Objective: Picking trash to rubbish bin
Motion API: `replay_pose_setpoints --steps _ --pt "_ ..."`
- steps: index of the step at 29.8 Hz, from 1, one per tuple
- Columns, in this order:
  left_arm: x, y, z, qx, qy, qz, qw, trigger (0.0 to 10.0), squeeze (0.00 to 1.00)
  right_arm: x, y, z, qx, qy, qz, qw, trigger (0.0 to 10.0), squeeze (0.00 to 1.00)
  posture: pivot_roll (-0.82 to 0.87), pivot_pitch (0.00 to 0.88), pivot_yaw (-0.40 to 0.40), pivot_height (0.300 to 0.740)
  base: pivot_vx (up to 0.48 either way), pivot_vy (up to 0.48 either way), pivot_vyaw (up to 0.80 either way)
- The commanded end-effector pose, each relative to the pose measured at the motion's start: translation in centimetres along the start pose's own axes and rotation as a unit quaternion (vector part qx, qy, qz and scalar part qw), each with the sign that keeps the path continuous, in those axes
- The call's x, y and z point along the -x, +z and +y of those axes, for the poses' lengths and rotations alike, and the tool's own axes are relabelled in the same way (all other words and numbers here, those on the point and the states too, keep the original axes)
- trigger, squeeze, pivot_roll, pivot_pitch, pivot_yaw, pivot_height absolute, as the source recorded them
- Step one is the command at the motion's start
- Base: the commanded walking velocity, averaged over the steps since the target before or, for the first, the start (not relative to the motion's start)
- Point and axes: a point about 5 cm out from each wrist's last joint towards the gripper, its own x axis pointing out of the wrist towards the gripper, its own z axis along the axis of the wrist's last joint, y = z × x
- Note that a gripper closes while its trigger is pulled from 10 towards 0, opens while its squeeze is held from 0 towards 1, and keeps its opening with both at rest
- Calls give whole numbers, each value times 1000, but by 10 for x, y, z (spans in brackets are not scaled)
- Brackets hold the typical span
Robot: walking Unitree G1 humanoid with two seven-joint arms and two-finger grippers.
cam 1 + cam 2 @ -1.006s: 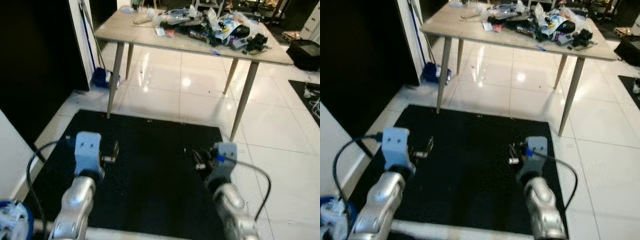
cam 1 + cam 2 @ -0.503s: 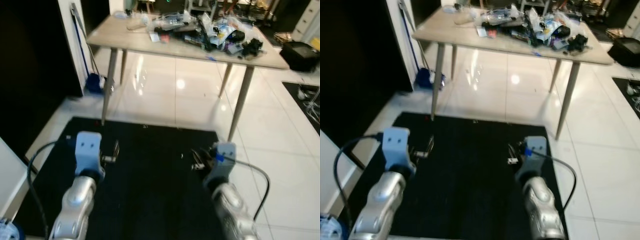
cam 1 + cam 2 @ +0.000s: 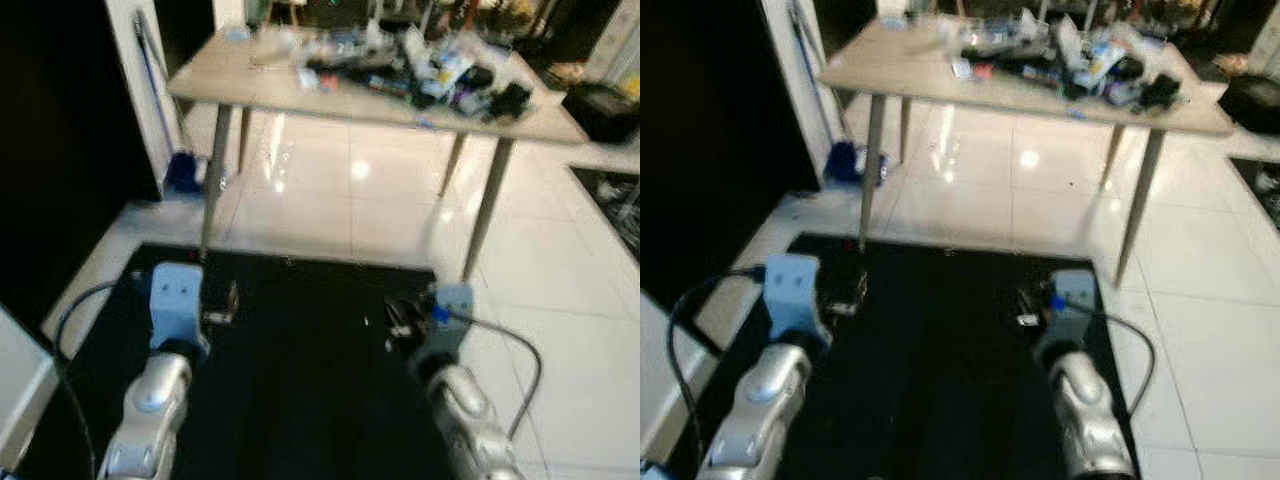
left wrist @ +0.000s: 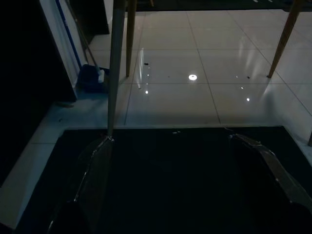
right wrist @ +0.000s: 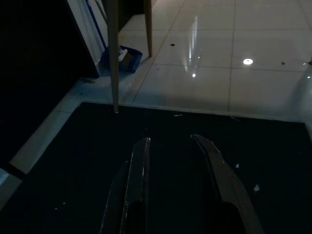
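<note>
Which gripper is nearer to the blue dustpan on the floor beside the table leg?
Left. The left gripper is just right of and below the blue dustpan; the right gripper is across the black mat.

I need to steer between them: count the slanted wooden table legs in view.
4 slanted wooden table legs: front left, back left, front right, back right. The cluttered light wooden table hides none, it seems.

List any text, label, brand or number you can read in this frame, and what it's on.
None is readable. The packaging in the clutter on the table is too blurred and small to read, and the wrist mounts above the left gripper and right gripper show no legible markings.
</note>
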Motion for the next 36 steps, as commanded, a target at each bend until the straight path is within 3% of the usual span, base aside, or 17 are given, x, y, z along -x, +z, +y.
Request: replay_pose_setpoints --steps 1,36 --pt "2 -4 -1 -5 -3 8 1000 10000 0 4 -5 -7 3 -10 13 1000 10000 0 4 119 -40 740 281 0 0" --pt "-3 0 1 -6 6 0 1000 10000 0 -3 0 -4 8 -2 9 1000 10000 0 2 138 -57 740 282 0 0"
